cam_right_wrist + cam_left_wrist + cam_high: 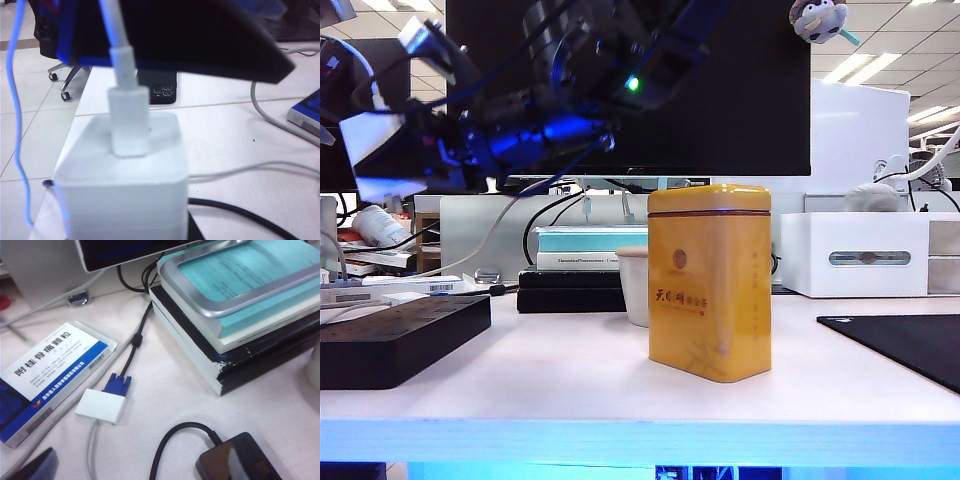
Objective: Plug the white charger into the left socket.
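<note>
The white charger (122, 200) fills the right wrist view, with its white cable (122, 60) plugged into its upper face. My right gripper (125, 225) is shut on it; the block hides the fingers. In the exterior view the charger (375, 150) hangs high at the left, above the black power strip (400, 335). The strip's top face shows, but the left socket cannot be made out from this low angle. My left gripper (142, 475) is open over the table behind the strip. Both of its dark fingertips (35, 467) show, and nothing is between the jaws.
A yellow tin (710, 280) and a white cup (633, 285) stand mid-table, a black mat (910, 345) at right. Under the left gripper lie a blue-and-white medicine box (50, 375), a white adapter (102, 405) with a blue plug, a black cabled block (240, 460) and stacked books (240, 315).
</note>
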